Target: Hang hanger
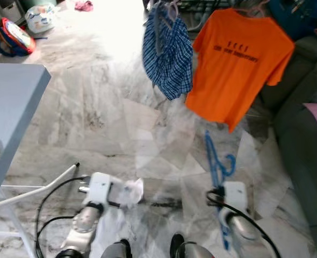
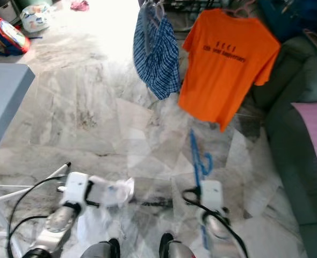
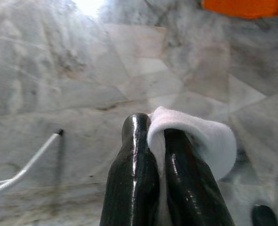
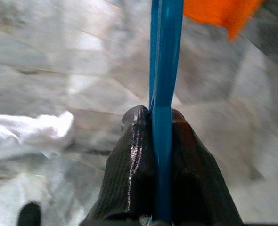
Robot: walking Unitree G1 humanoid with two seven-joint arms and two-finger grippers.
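A blue plastic hanger [image 1: 217,161] sticks forward and up from my right gripper [image 4: 160,117], which is shut on its bar low at the right of the eye views. My left gripper [image 3: 151,129] is shut on a white cloth [image 1: 130,192] that droops from its fingertips, low at the left. Ahead, an orange T-shirt [image 1: 236,64] and a blue checked garment [image 1: 168,56] hang on hangers from a rack at the top of the view. The rack's rail is mostly cut off by the frame edge.
A grey table [image 1: 11,107] edge stands at the left, with a white metal frame [image 1: 35,191] on the marble floor below it. A dark grey sofa [image 1: 303,150] runs along the right. Bags [image 1: 13,36] lie far left at the back.
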